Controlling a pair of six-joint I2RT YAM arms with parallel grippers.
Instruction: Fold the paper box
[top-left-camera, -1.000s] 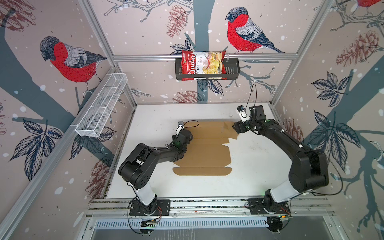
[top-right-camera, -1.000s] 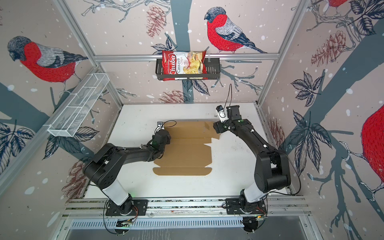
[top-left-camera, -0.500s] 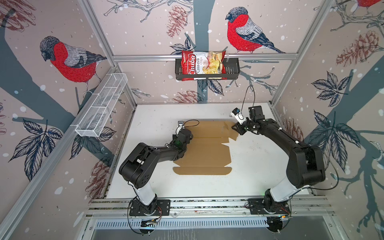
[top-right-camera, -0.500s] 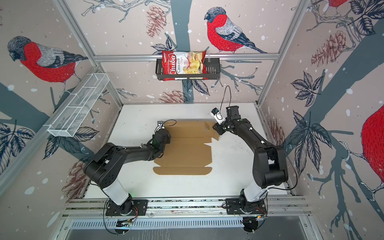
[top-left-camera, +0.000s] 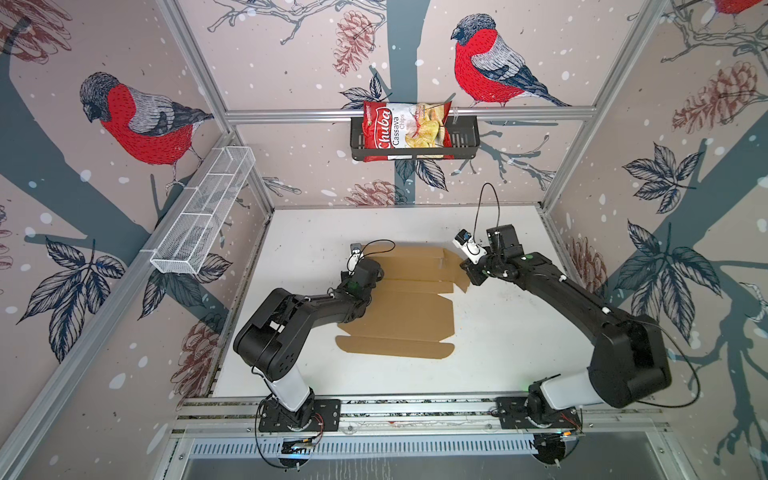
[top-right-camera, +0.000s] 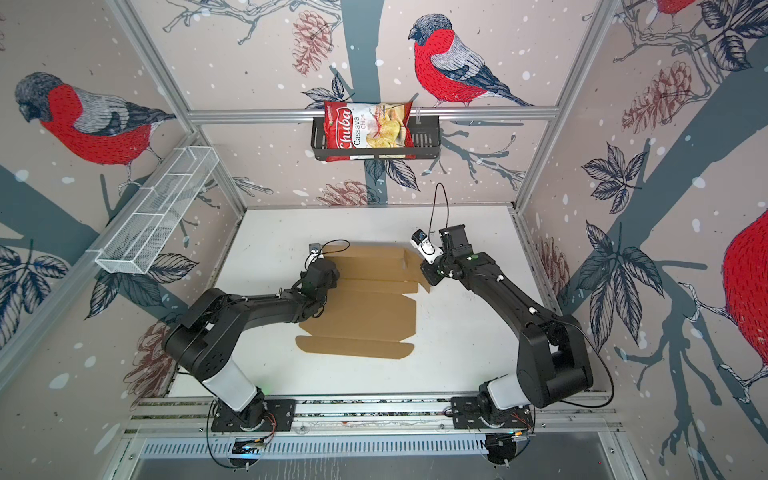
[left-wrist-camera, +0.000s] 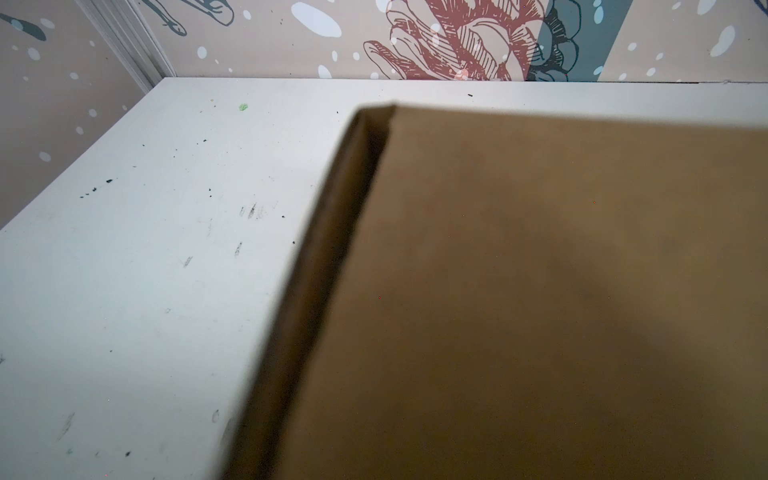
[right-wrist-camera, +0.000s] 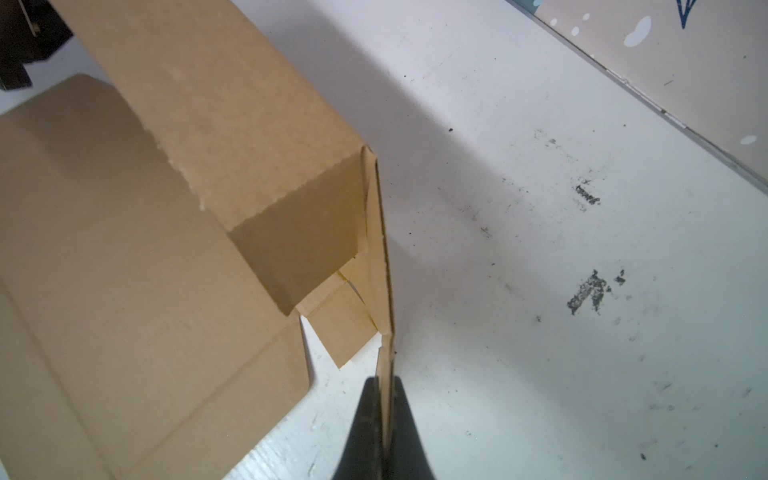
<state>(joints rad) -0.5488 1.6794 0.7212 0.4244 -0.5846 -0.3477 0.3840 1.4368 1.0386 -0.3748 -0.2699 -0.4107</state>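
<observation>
The right gripper (right-wrist-camera: 384, 388) pinches an upright flap of the paper box (top-left-camera: 409, 316) tight; the left gripper (top-left-camera: 374, 272) is closed, seemingly on its left edge, fingers hidden.

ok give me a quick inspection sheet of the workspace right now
surface: white tabletop, scuffed with dark marks
job's things: plain brown corrugated cardboard box sheet, mostly flat, far end folded up
clutter: nothing seen
grippers: right gripper jaws shut on the box's upright side flap; left gripper shut at its far edge, grip hidden
cables: black cable loop above right wrist; smaller black loop at left wrist
surroundings: red chips bag in black wall basket; white wire mesh shelf on side wall
</observation>
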